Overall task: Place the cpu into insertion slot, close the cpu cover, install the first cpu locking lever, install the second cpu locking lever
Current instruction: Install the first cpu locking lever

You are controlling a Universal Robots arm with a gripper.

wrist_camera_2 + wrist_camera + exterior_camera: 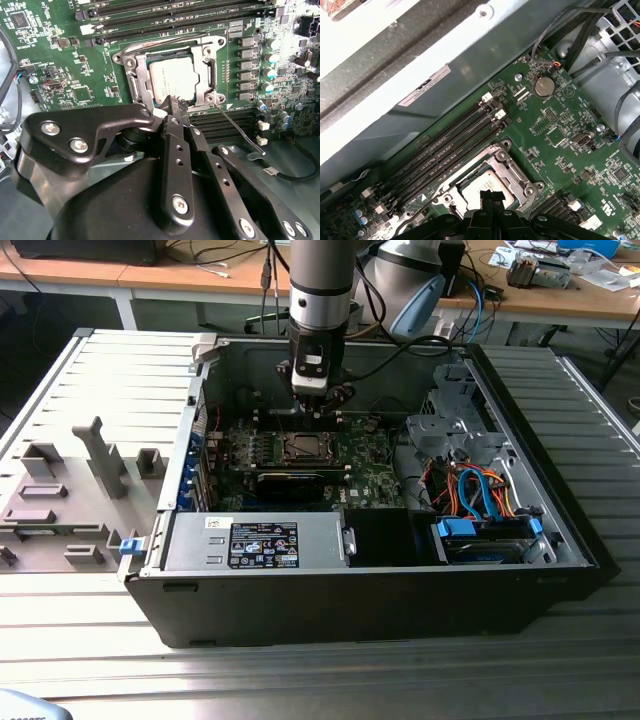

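Cpu [172, 76] seated under cpu cover [142, 85], just beyond jaws, seemingly pinched together, empty

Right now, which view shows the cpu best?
The second wrist view: the cpu lies face-up in the insertion slot, most of its face visible, the gripper at its edge. The first wrist view shows it partly behind the gripper. The exterior view shows the socket area small, under the arm.
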